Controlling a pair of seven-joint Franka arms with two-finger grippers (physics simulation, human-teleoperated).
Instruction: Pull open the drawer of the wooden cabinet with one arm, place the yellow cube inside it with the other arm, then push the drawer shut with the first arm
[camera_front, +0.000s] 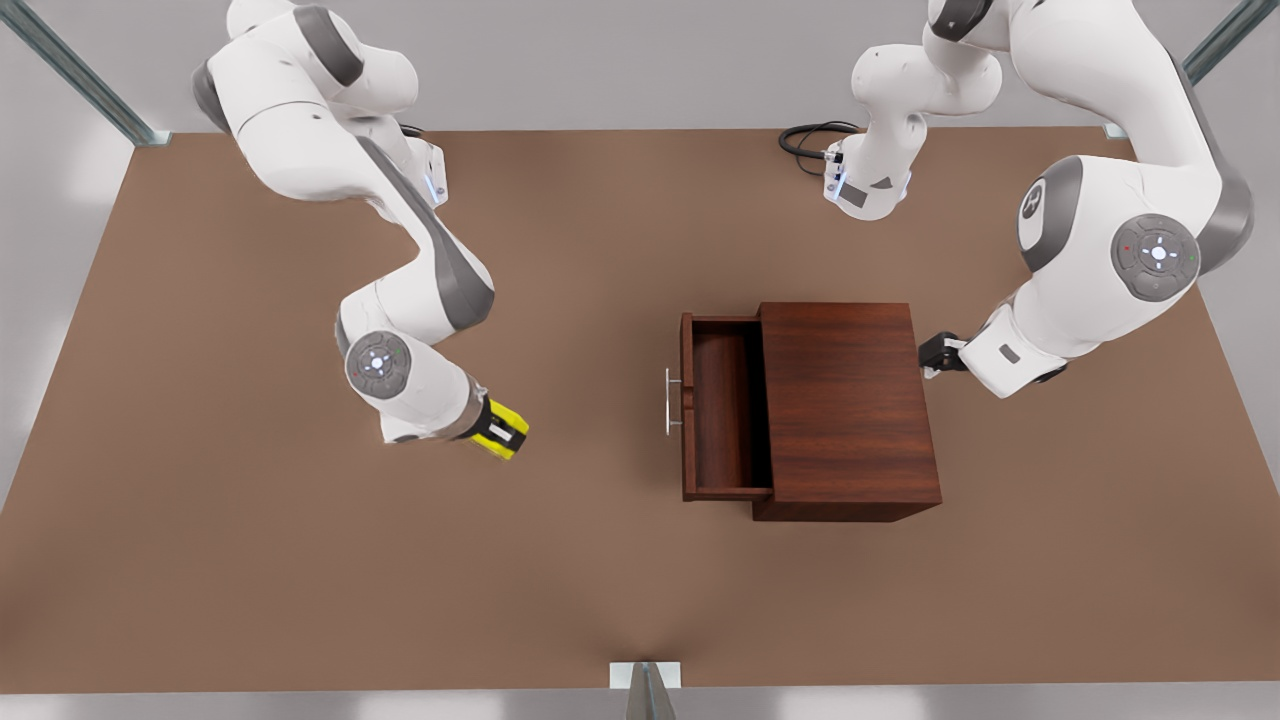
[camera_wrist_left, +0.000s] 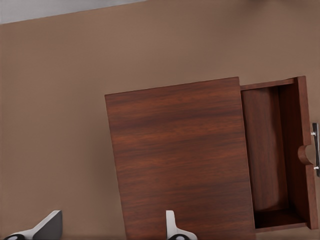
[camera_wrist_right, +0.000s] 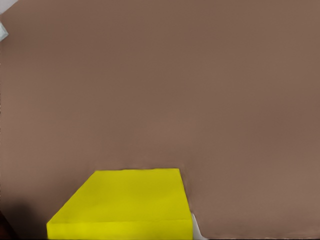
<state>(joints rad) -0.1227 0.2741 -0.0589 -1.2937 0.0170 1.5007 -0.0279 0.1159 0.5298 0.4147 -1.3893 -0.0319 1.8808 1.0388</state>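
Yellow cube (camera_front: 503, 428): held between the fingers of the right gripper (camera_front: 497, 430), on the arm at the front view's left. It hangs over bare table (camera_front: 300, 560), well apart from the furniture. In the right wrist view the cube (camera_wrist_right: 125, 205) sits close under the camera, with brown tabletop beyond it.

Drawer (camera_front: 722, 408): pulled out from the wooden cabinet (camera_front: 845, 410) toward the front view's left, open-topped and with nothing lying in it. Its silver bar handle (camera_front: 668, 401) faces the cube-carrying arm. The drawer's long axis runs across that arm's line of approach, so the opening presents its full length to it.

Key relation: the drawer lies toward the front view's right of the right gripper, with clear table between. The right gripper is the nearer one to the open tray. By my judgement, the cube must travel across and come down inside the tray walls, clear of the cabinet's top edge.

Left gripper (camera_front: 938, 352): waits just beside the cabinet's far side, at the front view's right. Its fingertips (camera_wrist_left: 176, 227) stand parted and grip nothing, and the left wrist view looks over the cabinet top (camera_wrist_left: 180, 160) to the open drawer (camera_wrist_left: 272, 155).
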